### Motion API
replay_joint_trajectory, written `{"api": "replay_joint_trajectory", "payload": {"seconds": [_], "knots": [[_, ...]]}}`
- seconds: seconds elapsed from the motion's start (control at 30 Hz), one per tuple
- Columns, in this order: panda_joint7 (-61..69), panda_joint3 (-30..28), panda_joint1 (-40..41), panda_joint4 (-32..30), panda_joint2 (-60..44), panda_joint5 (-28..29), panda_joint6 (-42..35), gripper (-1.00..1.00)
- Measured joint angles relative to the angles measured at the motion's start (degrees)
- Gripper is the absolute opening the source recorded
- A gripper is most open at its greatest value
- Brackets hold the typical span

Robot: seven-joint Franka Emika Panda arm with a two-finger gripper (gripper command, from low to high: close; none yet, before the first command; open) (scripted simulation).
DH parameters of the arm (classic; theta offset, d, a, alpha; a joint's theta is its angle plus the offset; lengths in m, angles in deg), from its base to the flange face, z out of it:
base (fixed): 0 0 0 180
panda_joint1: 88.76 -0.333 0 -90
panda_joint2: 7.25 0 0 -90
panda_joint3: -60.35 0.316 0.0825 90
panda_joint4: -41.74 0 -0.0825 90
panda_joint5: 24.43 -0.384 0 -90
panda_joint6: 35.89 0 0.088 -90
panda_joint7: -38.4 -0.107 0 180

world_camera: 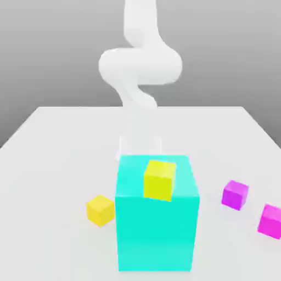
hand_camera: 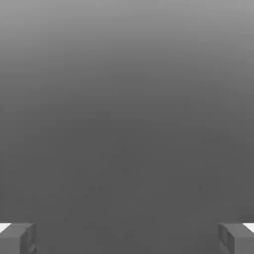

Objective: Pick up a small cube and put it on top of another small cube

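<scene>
Two small magenta cubes are found on the table (world_camera: pixel 55 137), well apart from the arm (world_camera: pixel 140 68): one (world_camera: pixel 235 194) at the exterior view's right, the other (world_camera: pixel 271 220) at the lower right edge. Both are plain, alike, untouched. The fingers (hand_camera: pixel 20 238) are spread wide, holding nothing, judged ready for approach.

2 small magenta cubes (world_camera: pixel 235 194) (world_camera: pixel 271 220) flat on table, near each other, apart, exterior view's right.
</scene>
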Motion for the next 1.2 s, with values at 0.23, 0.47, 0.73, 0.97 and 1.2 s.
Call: {"api": "replay_joint_trajectory", "payload": {"seconds": [0.23,0.47,0.73,0.97,1.2], "knots": [[3.2,5.3,-5.2,-2.4,-14.8,0.6,5.8,0.0],[5.3,11.2,-10.1,-4.7,-29.3,2.7,11.4,0.0],[5.8,15.8,-18.1,-7.2,-46.2,7.8,17.7,0.0],[2.7,13.7,-24.5,-7.2,-61.1,14.9,25.3,0.0],[1.1,11.2,-26.6,-6.4,-64.9,17.1,28.3,-1.0]]}}
